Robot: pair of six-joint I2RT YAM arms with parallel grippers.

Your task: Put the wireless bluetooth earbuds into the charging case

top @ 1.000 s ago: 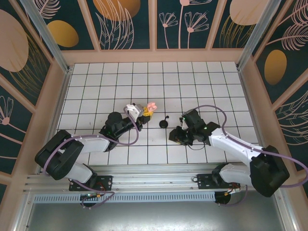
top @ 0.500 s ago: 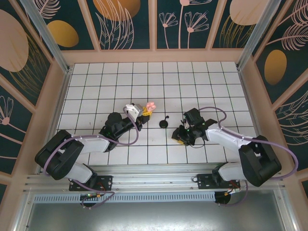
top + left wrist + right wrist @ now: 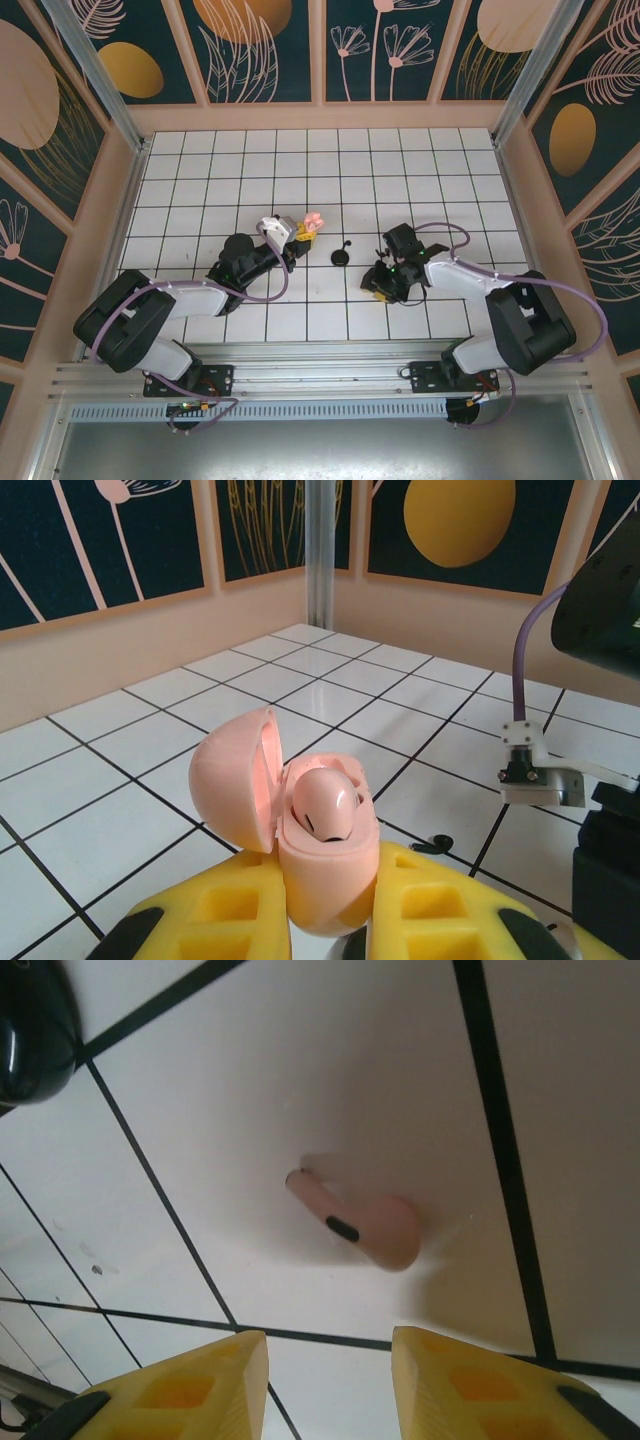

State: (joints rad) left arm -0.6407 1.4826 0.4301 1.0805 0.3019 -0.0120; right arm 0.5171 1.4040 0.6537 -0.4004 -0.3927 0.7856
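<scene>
My left gripper (image 3: 330, 925) is shut on the pale-pink charging case (image 3: 335, 875), held upright with its lid (image 3: 232, 790) swung open to the left. One pink earbud (image 3: 325, 802) sits in the case. In the top view the case (image 3: 315, 221) sticks out beyond the left gripper (image 3: 299, 233), left of the table's middle. A second earbud (image 3: 358, 1222) lies loose on the white tile. The right gripper (image 3: 330, 1380) hovers close over it, open, its yellow fingertips (image 3: 190, 1385) short of the bud and nothing between them. The right gripper (image 3: 377, 284) is low over the table.
A small black round object (image 3: 341, 257) with a short stem lies between the two grippers; it also shows at the corner of the right wrist view as a black object (image 3: 35, 1030). The tiled table (image 3: 320, 170) stretches back to wooden walls.
The right arm's elbow has swung inward while its gripper came down toward the tile and opened a little. The left arm and the case have not moved.
</scene>
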